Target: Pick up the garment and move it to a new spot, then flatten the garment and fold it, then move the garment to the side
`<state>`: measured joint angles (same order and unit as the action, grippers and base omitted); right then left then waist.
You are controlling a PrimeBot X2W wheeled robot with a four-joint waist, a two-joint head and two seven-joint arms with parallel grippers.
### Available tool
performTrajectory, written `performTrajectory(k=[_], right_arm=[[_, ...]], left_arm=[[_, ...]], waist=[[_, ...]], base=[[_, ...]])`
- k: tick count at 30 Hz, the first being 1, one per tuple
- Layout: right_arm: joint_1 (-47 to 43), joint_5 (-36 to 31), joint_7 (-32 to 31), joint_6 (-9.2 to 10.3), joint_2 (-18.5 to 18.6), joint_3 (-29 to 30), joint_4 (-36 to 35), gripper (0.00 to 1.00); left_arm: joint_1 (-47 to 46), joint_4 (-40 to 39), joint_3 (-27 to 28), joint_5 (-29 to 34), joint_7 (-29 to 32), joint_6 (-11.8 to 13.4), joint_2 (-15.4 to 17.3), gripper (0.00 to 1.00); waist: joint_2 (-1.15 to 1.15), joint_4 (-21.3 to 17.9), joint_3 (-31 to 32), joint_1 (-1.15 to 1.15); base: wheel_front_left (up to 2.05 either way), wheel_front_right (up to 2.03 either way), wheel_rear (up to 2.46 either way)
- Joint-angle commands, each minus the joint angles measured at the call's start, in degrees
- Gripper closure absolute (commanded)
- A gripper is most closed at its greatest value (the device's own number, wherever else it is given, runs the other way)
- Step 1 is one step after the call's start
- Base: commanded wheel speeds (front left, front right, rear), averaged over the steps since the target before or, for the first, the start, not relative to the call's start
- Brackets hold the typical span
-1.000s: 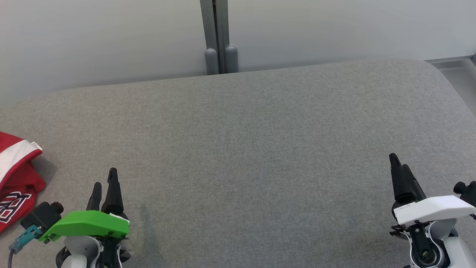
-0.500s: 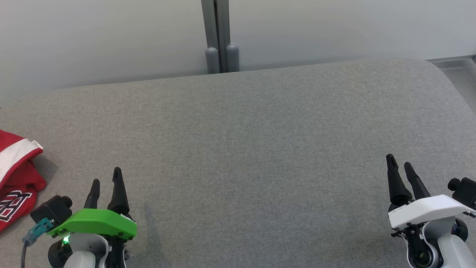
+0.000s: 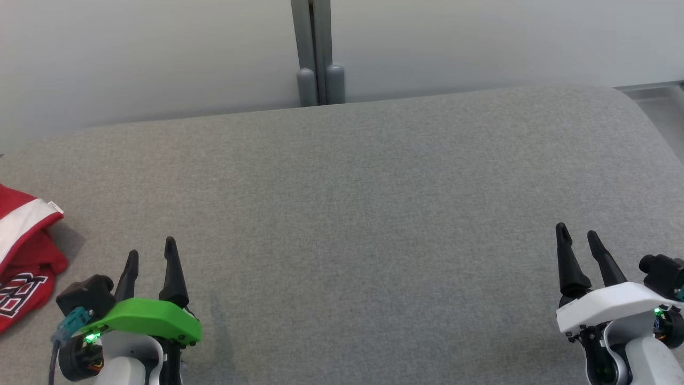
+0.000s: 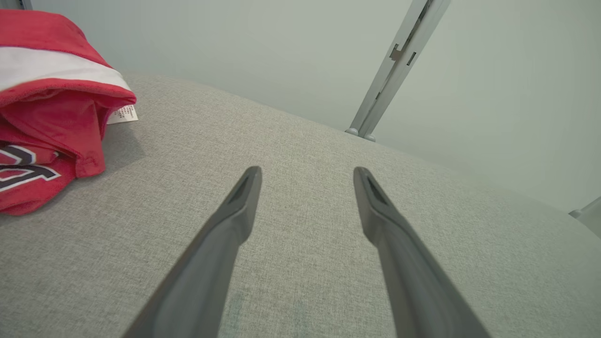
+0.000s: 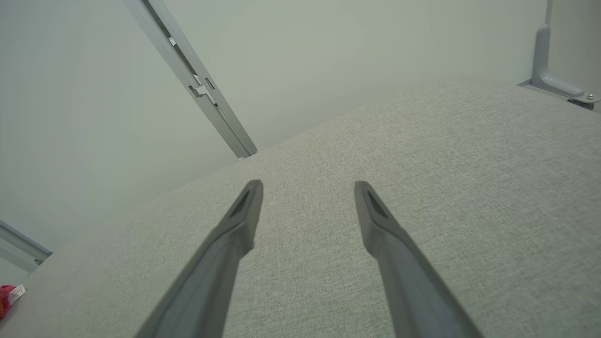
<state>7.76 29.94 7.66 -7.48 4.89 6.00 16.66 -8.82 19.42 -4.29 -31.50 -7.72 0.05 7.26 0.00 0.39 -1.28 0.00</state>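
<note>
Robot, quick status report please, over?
Left gripper and right gripper open, holding nothing. Red garment heaped at far left, beside left gripper. Nothing between them.

The red garment runs off the head view's left edge, its lettering cut short and unreadable. Print on its white label is too small to make out. The grey post behind the desk is clipped by the top edge.

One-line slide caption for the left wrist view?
Open left gripper hovers over grey fabric surface; bunched red-and-white garment lies apart at upper left.
</note>
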Motion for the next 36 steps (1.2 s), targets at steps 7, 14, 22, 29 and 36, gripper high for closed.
performTrajectory(k=[7,14,22,29,36], right_arm=[[0.9,-6.5,1.7,-0.01,0.3,0.0,0.2,0.00],[0.9,-10.3,2.7,-0.01,0.2,-0.1,0.3,0.00],[1.1,-14.7,3.7,-0.02,0.0,-0.4,-0.4,0.00],[0.6,-18.3,4.6,-0.02,-0.2,-0.6,0.2,0.00],[-0.1,-21.2,5.4,-0.02,-0.5,-0.4,0.8,0.00]], left_arm=[[-0.7,0.0,-1.1,6.5,-1.7,1.1,1.1,0.00],[-0.5,1.0,-1.9,10.3,-2.6,1.4,1.1,0.00],[-0.7,1.4,-2.6,14.4,-3.7,1.6,1.2,0.00],[-0.1,1.8,-3.0,17.9,-4.5,1.9,1.1,0.00],[0.7,2.0,-3.4,21.0,-5.3,1.8,0.6,0.00]], waist=[[0.00,0.0,-0.1,0.00],[0.00,0.2,0.1,0.00],[0.00,0.3,0.4,0.00],[0.00,0.2,0.9,0.00],[0.00,0.2,1.3,0.00]], base=[[0.00,0.00,0.00],[0.00,0.00,0.00],[0.00,0.00,0.00],[0.00,0.00,0.00],[0.00,0.00,0.00]])
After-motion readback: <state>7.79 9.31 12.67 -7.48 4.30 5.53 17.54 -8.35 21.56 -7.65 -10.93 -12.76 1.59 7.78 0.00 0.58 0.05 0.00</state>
